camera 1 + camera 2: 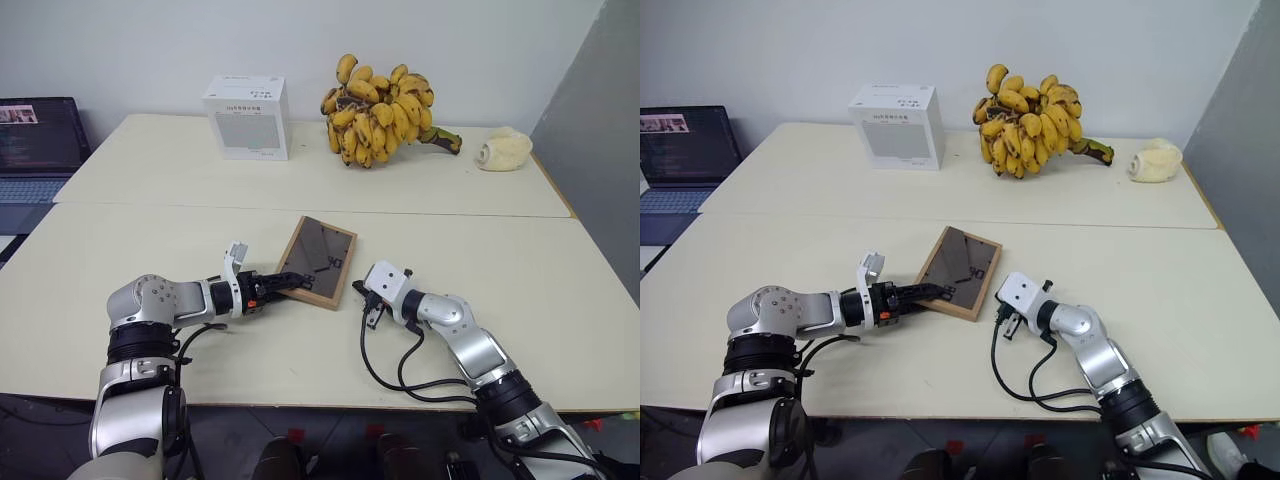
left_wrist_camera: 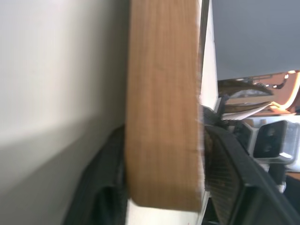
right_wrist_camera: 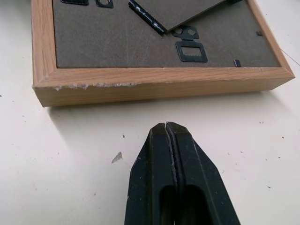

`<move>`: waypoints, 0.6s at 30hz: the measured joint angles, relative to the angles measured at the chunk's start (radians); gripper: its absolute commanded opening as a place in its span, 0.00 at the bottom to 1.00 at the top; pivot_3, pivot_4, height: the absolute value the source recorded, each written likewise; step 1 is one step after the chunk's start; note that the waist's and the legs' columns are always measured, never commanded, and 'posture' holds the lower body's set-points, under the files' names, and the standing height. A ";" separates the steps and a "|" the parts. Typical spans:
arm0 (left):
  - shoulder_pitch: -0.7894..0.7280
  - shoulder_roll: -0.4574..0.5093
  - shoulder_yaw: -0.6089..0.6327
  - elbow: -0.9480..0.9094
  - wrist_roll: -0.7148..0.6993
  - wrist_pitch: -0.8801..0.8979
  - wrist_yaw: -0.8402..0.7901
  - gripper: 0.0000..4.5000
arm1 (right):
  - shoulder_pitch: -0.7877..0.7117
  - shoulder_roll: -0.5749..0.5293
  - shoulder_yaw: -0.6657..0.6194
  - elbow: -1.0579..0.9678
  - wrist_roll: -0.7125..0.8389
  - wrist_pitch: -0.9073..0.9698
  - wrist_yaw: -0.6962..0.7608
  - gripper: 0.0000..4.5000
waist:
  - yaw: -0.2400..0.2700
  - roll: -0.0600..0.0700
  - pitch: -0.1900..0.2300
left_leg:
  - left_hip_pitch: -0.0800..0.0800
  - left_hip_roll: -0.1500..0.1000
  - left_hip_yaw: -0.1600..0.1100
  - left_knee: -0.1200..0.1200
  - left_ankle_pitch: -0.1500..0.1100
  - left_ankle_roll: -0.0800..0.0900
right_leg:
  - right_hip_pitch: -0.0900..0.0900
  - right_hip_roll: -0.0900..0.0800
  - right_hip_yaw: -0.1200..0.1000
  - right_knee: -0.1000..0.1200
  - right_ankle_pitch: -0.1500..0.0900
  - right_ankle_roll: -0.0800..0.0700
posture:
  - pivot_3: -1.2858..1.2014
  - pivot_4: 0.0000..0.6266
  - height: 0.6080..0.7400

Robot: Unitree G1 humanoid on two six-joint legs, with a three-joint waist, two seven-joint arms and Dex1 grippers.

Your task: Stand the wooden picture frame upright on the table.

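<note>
frame point(image 1: 318, 262): back up, mid tabletop point(image 1: 150, 230), stand raised | left pincer point(image 1: 290, 281): pinching frame edge | right pincer point(image 3: 169, 136): pressed together, empty

A plain white wall point(image 1: 150, 45) is running behind everything, and a grey panel point(image 1: 595, 110) is closing off the right side. At the far left an open laptop point(image 1: 38, 140) is glowing. A white box point(image 1: 247, 117), a banana bunch point(image 1: 380, 110) and a pale lump point(image 1: 503, 150) are sitting along the back.
</note>
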 measured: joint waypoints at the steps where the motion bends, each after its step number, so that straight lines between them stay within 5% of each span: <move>1: -0.001 -0.003 0.008 0.000 -0.009 0.001 -0.005 0.31 | 0.001 -0.001 -0.001 0.000 0.000 0.000 0.000 0.00 | 0.000 0.000 0.000 | 0.000 0.000 0.000 0.000 0.000 0.000 | 0.000 0.000 0.000 0.000 0.000 0.000 | 0.52 0.24 1.00; 11: 0.003 -0.007 -0.006 -0.027 -0.013 -0.023 -0.014 0.29 | 0.017 -0.015 -0.015 -0.001 0.005 -0.018 -0.005 0.00 | 0.002 0.000 0.000 | 0.000 0.000 0.000 0.000 0.000 0.000 | 0.001 0.000 0.000 0.000 0.000 0.000 | 0.52 0.24 1.00; 18: 0.039 -0.005 -0.034 -0.125 0.039 -0.302 -0.058 0.29 | 0.037 -0.119 -0.164 -0.025 0.050 0.032 -0.009 0.00 | 0.002 0.000 0.001 | 0.000 0.000 0.000 0.000 0.001 -0.001 | 0.000 0.000 0.000 0.000 0.000 0.000 | 0.52 0.24 1.00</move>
